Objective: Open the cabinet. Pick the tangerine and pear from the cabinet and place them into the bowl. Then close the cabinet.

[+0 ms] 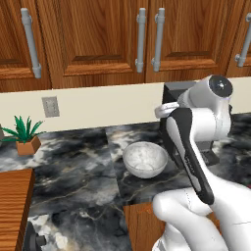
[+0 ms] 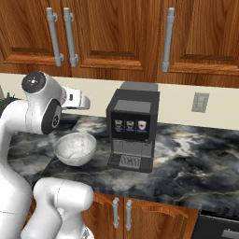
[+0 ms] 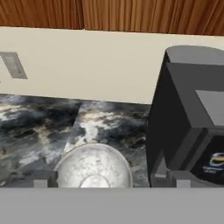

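Hand (image 3: 111,183) wide above bowl (image 1: 145,159) (pale, mottled, stone-like).

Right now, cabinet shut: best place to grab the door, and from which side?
Grip the cabinet by a paired vertical bar handle, coming straight at the door front with fingers either side of the bar. It stands off the door on mounts. The gripper is open, above the bowl.

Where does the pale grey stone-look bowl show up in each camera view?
Left base view: the bowl sits just right of centre, left of the arm.
Right base view: lower left, left of the black coffee machine.
Hand view: bottom centre, left of the coffee machine.
Shared landmark: the coffee machine.
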